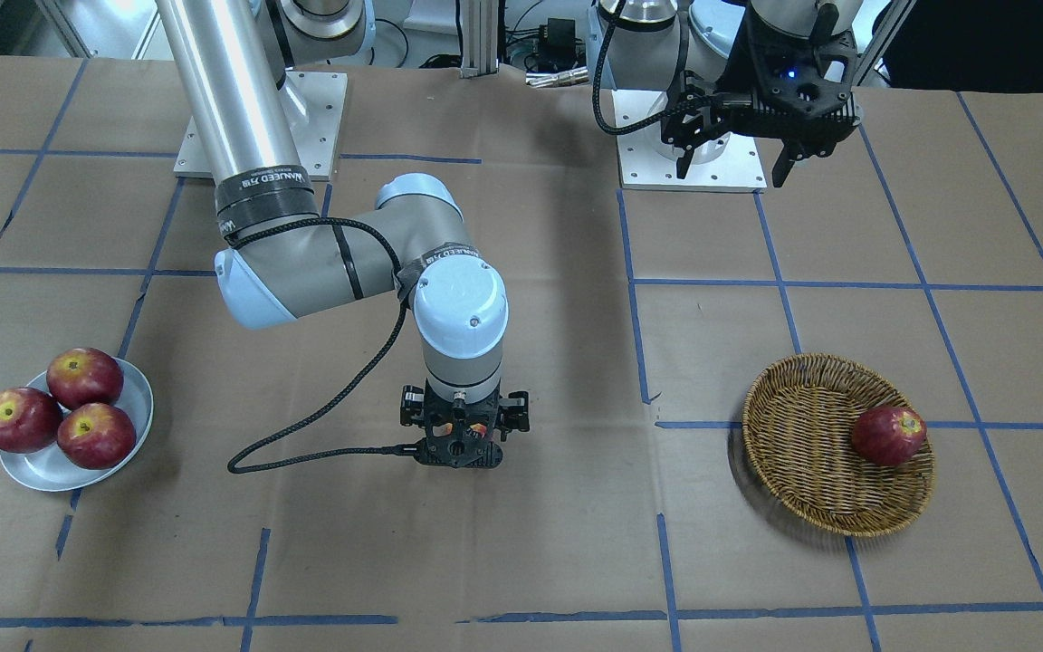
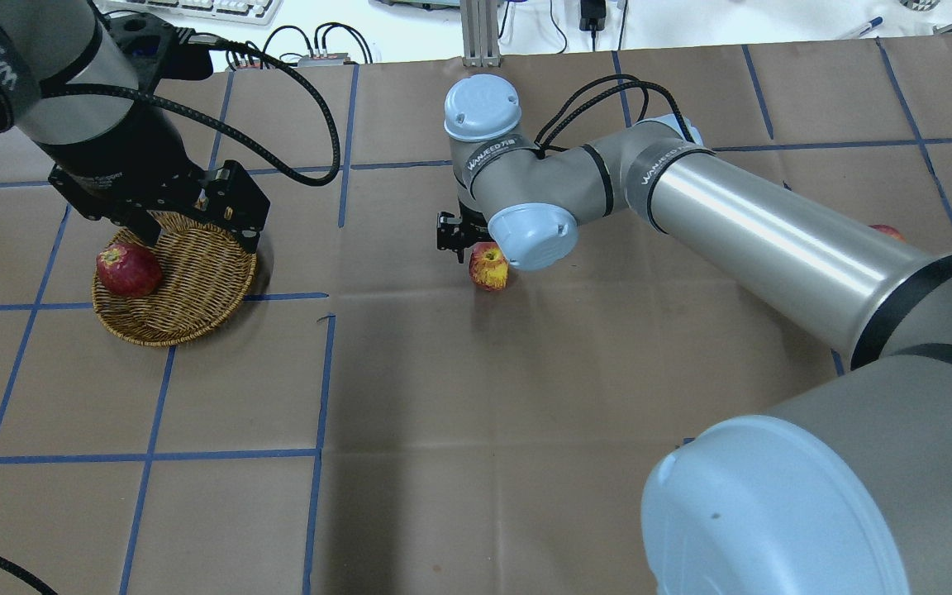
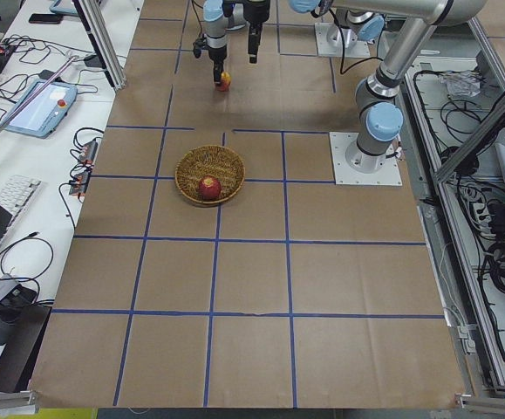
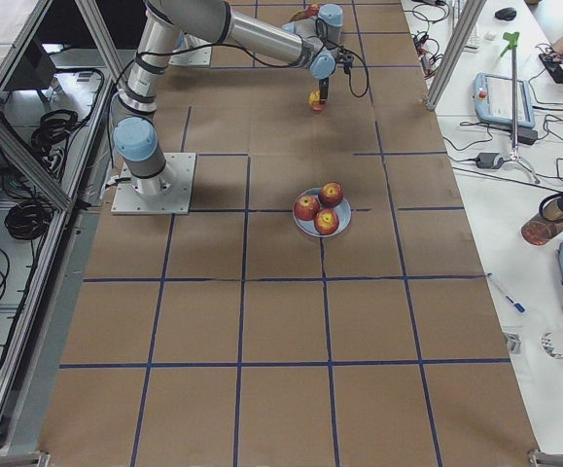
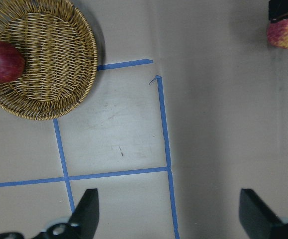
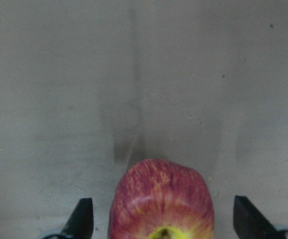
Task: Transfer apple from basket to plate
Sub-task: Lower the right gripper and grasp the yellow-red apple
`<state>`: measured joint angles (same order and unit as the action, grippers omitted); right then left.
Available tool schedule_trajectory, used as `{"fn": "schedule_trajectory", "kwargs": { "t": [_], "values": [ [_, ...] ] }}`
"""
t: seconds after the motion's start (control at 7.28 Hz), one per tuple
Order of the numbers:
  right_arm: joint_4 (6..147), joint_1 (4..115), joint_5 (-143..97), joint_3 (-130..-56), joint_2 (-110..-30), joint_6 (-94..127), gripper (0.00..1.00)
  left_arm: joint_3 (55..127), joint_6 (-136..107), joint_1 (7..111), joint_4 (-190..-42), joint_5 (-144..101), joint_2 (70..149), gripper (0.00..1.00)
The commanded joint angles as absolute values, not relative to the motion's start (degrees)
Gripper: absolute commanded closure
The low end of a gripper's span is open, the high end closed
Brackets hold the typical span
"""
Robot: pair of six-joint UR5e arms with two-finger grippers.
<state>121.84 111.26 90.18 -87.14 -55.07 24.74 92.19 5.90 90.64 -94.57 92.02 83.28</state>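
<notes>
The right fingers [image 6: 81,221] stood wide apart, one on each side of the apple [image 6: 161,199], with a clear gap between each finger and the fruit, so they held nothing. The apple, streaky pinkish-red with a yellow patch around its stem pit, sat on the bench [image 2: 443,413] near the middle, directly under the wrist of the right arm [image 2: 740,223]. That arm reached in low from the robot's right side, and it pointed the fingers straight down. The apple lay outside both containers, well apart from the basket [image 2: 170,330] and from the plate [image 1: 137,398].

The left fingers [image 5: 86,209] were also spread wide and gripped nothing; only bare bench showed between them. They hung high over the bench, on the robot's left side, near the basket. The basket held a single dark red apple [image 1: 888,435], which rested against the inside of its wall.

At the opposite end of the bench, on the robot's right, the plate carried three dark red apples [image 1: 84,378] bunched close together, touching or nearly so. Blue tape lines [image 2: 149,454] divided the brown bench into squares.
</notes>
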Motion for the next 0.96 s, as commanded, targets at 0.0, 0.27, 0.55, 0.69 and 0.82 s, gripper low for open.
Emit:
{"fn": "schedule_trajectory", "kwargs": {
  "t": [0.0, 0.27, 0.55, 0.69, 0.82],
  "values": [
    [121.7, 111.4, 88.6, -87.2, -54.6, 24.9, 0.3, 92.3, 5.9, 90.6, -94.6, 92.0, 83.3, 0.01],
    [121.3, 111.4, 88.6, -87.3, -54.5, 25.0, 0.36, 92.4, 5.8, 90.6, -94.6, 92.0, 83.3, 0.01],
    [121.3, 110.9, 88.9, -86.9, -54.7, 24.9, 0.51, 92.4, 5.8, 90.7, -94.6, 92.0, 83.3, 0.01],
    [121.2, 110.5, 88.9, -86.2, -55.6, 24.9, 0.54, 92.4, 5.8, 90.7, -94.6, 92.1, 83.3, 0.01],
    [121.0, 110.2, 88.8, -85.4, -57.3, 24.9, 0.54, 92.3, 5.8, 90.8, -94.6, 92.1, 83.3, 0.01]
  ]
}}
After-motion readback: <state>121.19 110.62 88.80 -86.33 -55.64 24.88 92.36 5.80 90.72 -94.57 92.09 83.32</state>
